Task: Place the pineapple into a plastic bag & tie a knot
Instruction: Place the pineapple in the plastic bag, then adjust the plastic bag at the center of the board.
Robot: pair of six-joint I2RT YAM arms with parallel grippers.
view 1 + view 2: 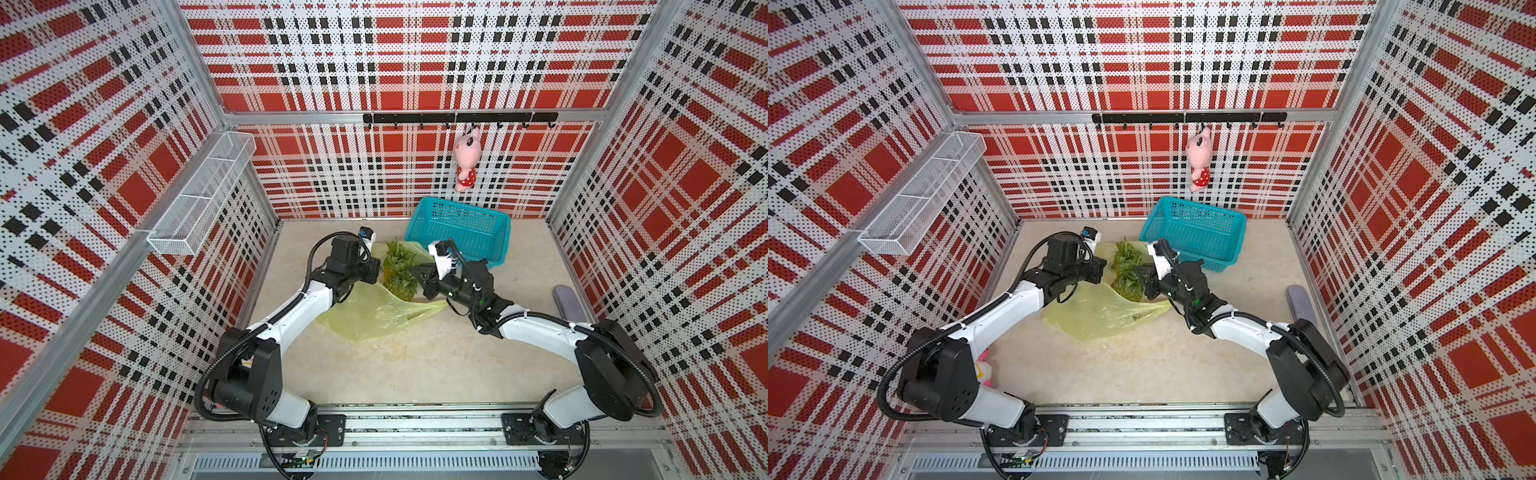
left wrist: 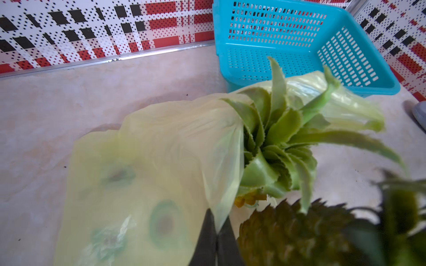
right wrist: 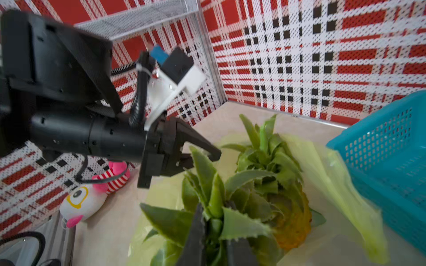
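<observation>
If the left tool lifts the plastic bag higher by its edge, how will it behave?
Likely floppy: the bag sags in creases from its raised edge. Probably light, since the film is thin and translucent. It may tear, as the left tool pinches only a narrow edge beside pointed pineapple leaves.

All is overlooked from above in both top views; a teal rectangular plastic basket (image 2: 276,27) is shared by close wrist views.

It was a robot test cell: plaid perforated wall panels (image 1: 415,62) on aluminium framing (image 1: 291,118) enclosed a beige tabletop (image 1: 415,365), with an arm-mounting rail (image 1: 415,424) along the frame's bottom.
</observation>
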